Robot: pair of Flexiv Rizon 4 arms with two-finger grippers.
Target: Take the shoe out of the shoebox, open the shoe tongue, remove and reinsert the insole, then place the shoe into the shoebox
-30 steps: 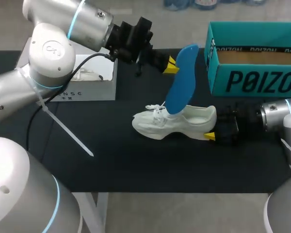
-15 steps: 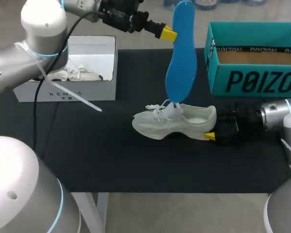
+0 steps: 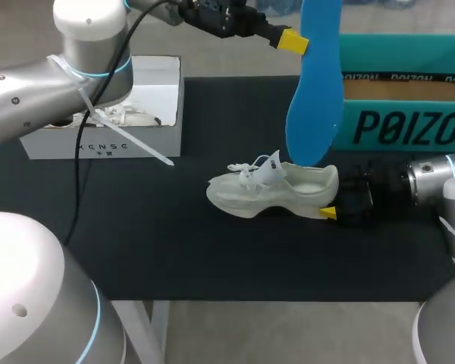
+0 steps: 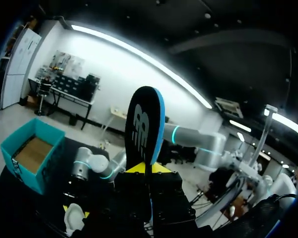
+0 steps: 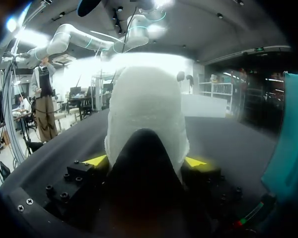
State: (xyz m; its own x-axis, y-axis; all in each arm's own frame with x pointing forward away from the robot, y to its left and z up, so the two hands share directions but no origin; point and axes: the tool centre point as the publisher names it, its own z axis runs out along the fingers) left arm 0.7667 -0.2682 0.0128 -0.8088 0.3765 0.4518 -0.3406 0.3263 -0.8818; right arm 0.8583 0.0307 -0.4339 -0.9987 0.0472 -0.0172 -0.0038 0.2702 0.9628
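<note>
A white shoe (image 3: 273, 189) stands upright on the black table, toe pointing left. My right gripper (image 3: 331, 200) is shut on its heel, and in the right wrist view the heel (image 5: 146, 114) fills the gap between the yellow tips of the right gripper (image 5: 145, 161). My left gripper (image 3: 292, 40) is high over the table, shut on the upper end of a blue insole (image 3: 316, 83). The insole hangs nearly upright, its lower end well above the shoe's opening. The left wrist view shows the insole (image 4: 144, 126) standing up from the left gripper (image 4: 148, 167).
A teal shoebox (image 3: 409, 125) stands open at the back right, close behind the insole and the right arm. A white box (image 3: 136, 114) holding another white shoe sits at the back left. Bare black table lies in front of the shoe.
My left arm has lifted the insole up and to the right, drawing its lower end farther above the shoe. The shoe and right gripper have stayed in place.
</note>
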